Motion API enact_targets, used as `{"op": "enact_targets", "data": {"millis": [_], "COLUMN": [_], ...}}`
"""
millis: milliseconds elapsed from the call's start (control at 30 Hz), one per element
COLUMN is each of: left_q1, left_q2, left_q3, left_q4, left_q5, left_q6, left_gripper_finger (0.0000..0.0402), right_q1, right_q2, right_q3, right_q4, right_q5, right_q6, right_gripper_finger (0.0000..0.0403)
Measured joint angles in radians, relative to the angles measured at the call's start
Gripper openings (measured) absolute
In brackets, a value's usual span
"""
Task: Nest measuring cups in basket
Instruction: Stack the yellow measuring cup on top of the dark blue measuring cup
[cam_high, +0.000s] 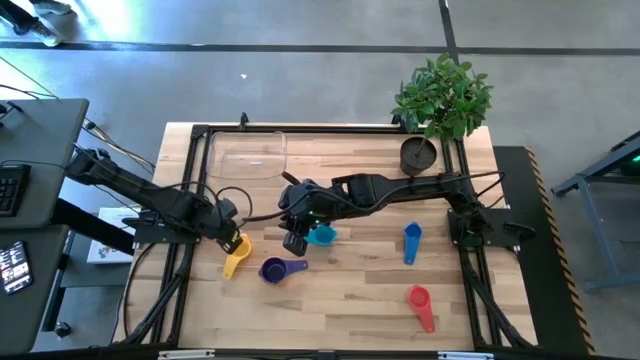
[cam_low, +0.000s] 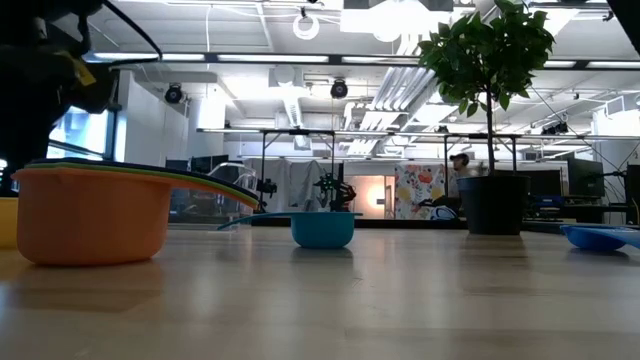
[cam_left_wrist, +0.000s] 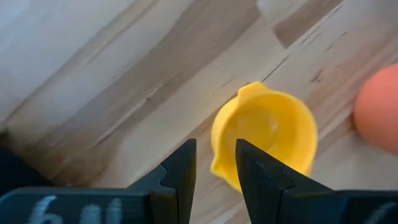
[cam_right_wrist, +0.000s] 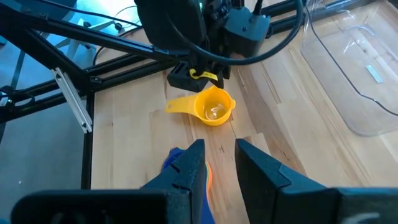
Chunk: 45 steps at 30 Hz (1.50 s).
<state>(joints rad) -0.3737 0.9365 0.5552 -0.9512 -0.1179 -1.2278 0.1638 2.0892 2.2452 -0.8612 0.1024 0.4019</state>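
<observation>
A yellow cup (cam_high: 236, 262) (cam_left_wrist: 267, 137) (cam_right_wrist: 214, 111) rests upright on the table. My left gripper (cam_high: 232, 240) (cam_left_wrist: 216, 165) hovers just above it, fingers a little apart and touching nothing. To its right is a nested stack (cam_high: 274, 270) (cam_low: 90, 215): orange outside with green rims, purple from above. My right gripper (cam_high: 293, 243) (cam_right_wrist: 219, 165) hangs over the stack, open, between it and the light blue cup (cam_high: 322, 236) (cam_low: 323, 229). The dark blue cup (cam_high: 412, 242) and the red cup (cam_high: 421, 303) lie farther right. The clear basket (cam_high: 248, 155) (cam_right_wrist: 360, 81) sits at the far left of the table.
A potted plant (cam_high: 419, 155) (cam_low: 493, 205) stands in a dark round pot near the far right corner. A black frame (cam_high: 190, 200) runs along the table's edges. Cables (cam_high: 235, 195) loop between the basket and my left arm. Bare wood lies along the near edge.
</observation>
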Motion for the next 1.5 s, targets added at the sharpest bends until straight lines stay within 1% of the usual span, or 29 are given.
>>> {"op": "enact_targets", "data": {"millis": [100, 300, 867, 1000, 1200, 1267, 1367, 1500], "left_q1": [0.0, 0.0, 0.0, 0.0, 0.0, 0.0, 0.0, 0.0], "left_q2": [0.008, 0.038, 0.17, 0.189, 0.2, 0.198, 0.184, 0.152], "left_q3": [-0.017, -0.019, -0.019, -0.019, -0.019, -0.019, -0.019, -0.018], "left_q4": [0.039, 0.045, 0.092, 0.091, 0.093, 0.099, 0.113, 0.149], "left_q5": [0.016, 0.021, 0.021, 0.021, 0.021, 0.02, 0.02, 0.02], "left_q6": [0.0, 0.0, -0.002, -0.001, 0.028, 0.033, 0.035, 0.044], "left_gripper_finger": [0.0101, 0.0101, 0.01, 0.0079, 0.0013, 0.0008, 0.0009, 0.0005], "right_q1": [0.0, 0.0, 0.0, 0.0, 0.0, 0.0, 0.0, 0.002], "right_q2": [0.0, 0.0, 0.0, 0.001, 0.001, 0.001, 0.001, 0.001], "right_q3": [0.0, 0.0, 0.0, 0.0, 0.0, 0.0, 0.0, 0.0], "right_q4": [-0.003, -0.003, -0.007, -0.012, -0.03, -0.041, -0.062, -0.128], "right_q5": [0.0, 0.0, 0.0, 0.0, 0.0, 0.0, 0.0, 0.0], "right_q6": [0.0, 0.0, -0.002, -0.002, 0.015, 0.032, 0.071, 0.122], "right_gripper_finger": [0.0081, 0.0081, 0.0081, 0.0081, 0.0081, 0.0081, 0.0081, 0.0081]}}
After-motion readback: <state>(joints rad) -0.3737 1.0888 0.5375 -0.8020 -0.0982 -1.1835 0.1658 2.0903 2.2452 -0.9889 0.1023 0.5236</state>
